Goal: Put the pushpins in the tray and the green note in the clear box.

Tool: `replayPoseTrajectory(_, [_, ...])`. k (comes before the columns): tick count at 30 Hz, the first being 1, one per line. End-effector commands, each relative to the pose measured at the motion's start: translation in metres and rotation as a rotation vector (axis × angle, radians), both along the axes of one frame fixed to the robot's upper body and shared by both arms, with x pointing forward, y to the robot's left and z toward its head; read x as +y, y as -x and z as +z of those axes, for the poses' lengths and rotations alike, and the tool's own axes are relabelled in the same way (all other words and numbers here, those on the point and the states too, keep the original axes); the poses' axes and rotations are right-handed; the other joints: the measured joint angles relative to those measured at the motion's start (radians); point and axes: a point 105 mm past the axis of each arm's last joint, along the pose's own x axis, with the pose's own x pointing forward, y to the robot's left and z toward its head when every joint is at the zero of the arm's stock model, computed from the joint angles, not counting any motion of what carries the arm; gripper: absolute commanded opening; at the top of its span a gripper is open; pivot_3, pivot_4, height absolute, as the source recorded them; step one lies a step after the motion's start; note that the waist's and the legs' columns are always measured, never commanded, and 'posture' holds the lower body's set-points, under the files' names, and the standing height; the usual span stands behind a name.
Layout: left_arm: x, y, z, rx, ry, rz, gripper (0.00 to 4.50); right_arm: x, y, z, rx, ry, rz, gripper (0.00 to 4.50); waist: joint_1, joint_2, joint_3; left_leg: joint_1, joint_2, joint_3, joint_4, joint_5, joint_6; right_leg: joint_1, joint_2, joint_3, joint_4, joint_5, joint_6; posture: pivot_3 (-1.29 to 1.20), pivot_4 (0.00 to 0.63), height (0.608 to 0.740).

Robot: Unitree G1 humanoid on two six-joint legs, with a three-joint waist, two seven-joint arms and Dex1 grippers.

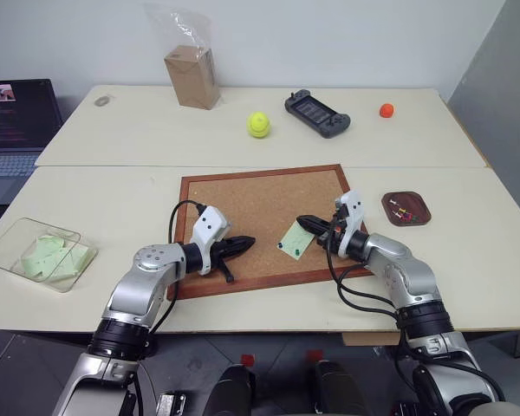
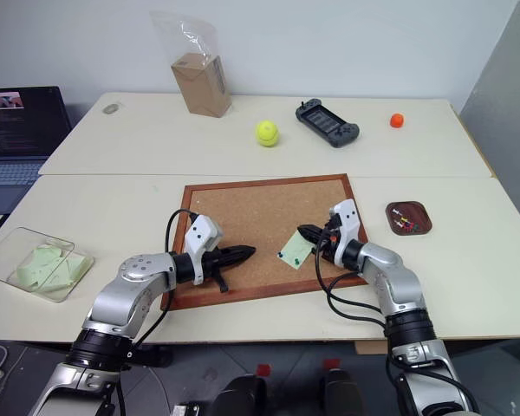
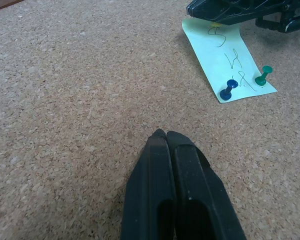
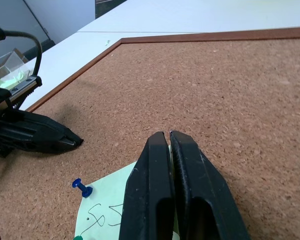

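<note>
**Green note still pinned to the cork board, task partly done**

Cork is carrying the last of the work: the green note (image 1: pixel 295 238) is lying near the board's right edge, toward its front, and two pushpins are still standing in it, a blue pushpin (image 3: pixel 229 89) and a green pushpin (image 3: pixel 263 76), both at the note's near end. A speck of yellow (image 3: pixel 216 24) is showing at the note's far end under the right gripper's tip, and it looks like a third pin's head, though I cannot tell for sure.

The right gripper (image 1: pixel 311 224) is reaching over that far end with its fingers pressed together; whether it is pinching the yellow speck cannot be made out. The left gripper (image 1: pixel 243 243) is hovering over bare cork (image 1: pixel 243 204) left of the note, fingers closed on nothing.

The tray (image 1: pixel 406 209) is sitting on the bench just off the board's right edge, and a few pins are already lying in it. The clear box (image 1: pixel 17 234) is resting at the bench's left edge near the front, already holding pale green slips.

So some pins and notes are already put away; what is remaining, by my reading, is pulling this note's pins, carrying them to the tray, and then moving the freed note across to the box
</note>
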Motion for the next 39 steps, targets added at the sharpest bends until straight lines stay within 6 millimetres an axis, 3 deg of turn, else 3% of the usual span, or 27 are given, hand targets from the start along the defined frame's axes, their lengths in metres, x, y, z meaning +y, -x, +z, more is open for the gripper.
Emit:
replayPoseTrajectory(1, [-0.003,0.006,-0.007,0.024,-0.022,-0.028,0.00,-0.002,-0.004,0.025,-0.046,-0.057,-0.011,0.05,0.000,0.000,0.000,0.000,0.000,0.000,0.000,0.000,0.000,0.000,0.000,0.000,0.000,0.000,0.000,0.00,0.150,0.740])
replayPoseTrajectory(14, [-0.004,0.007,-0.007,0.026,-0.020,-0.030,0.00,-0.007,-0.008,0.032,-0.031,-0.076,-0.041,0.05,0.000,0.000,0.000,0.000,0.000,0.000,0.000,0.000,0.000,0.000,0.000,0.000,0.000,0.000,0.000,0.00,0.150,0.740])
replayPoseTrajectory(22, [-0.006,0.009,-0.009,0.028,-0.018,-0.035,0.00,-0.060,-0.014,0.063,-0.137,-0.061,-0.247,0.05,0.000,0.000,0.000,0.000,0.000,0.000,0.000,0.000,0.000,0.000,0.000,0.000,0.000,0.000,0.000,0.00,0.150,0.740])
replayPoseTrajectory(24, [-0.006,0.010,-0.009,0.029,-0.018,-0.037,0.00,-0.083,-0.016,0.070,-0.176,-0.020,-0.338,0.05,0.001,0.000,0.000,0.000,0.000,0.000,-0.001,0.000,0.000,0.000,0.000,0.000,0.000,0.000,0.000,0.00,0.150,0.740])
replayPoseTrajectory(27, [-0.006,0.009,-0.011,0.035,-0.018,-0.039,0.00,-0.145,-0.020,0.063,-0.225,0.213,-0.566,0.05,0.002,0.001,0.000,0.000,0.000,0.001,0.000,0.000,0.000,0.000,0.000,0.001,-0.001,0.000,0.000,0.00,0.150,0.740])
replayPoseTrajectory(29, [-0.006,0.009,-0.011,0.037,-0.016,-0.038,0.00,-0.166,-0.021,0.057,-0.215,0.263,-0.647,0.05,0.004,0.001,0.000,-0.001,-0.001,0.001,0.000,0.000,0.000,0.000,-0.001,0.000,-0.001,0.000,0.000,0.00,0.150,0.740])
replayPoseTrajectory(34, [-0.006,0.008,-0.013,0.033,-0.026,-0.042,0.00,-0.190,-0.027,0.043,-0.148,0.234,-0.755,0.05,-0.001,0.003,-0.001,0.000,0.000,0.005,0.000,0.000,0.000,0.000,-0.001,0.001,0.000,0.000,0.000,0.00,0.150,0.740])
replayPoseTrajectory(39, [-0.006,0.007,-0.013,0.030,-0.027,-0.045,0.00,-0.197,-0.035,0.038,-0.117,0.191,-0.790,0.05,-0.001,0.003,-0.002,0.001,0.000,0.008,0.000,0.000,0.001,0.001,-0.001,0.003,0.000,0.000,0.001,0.00,0.150,0.740])
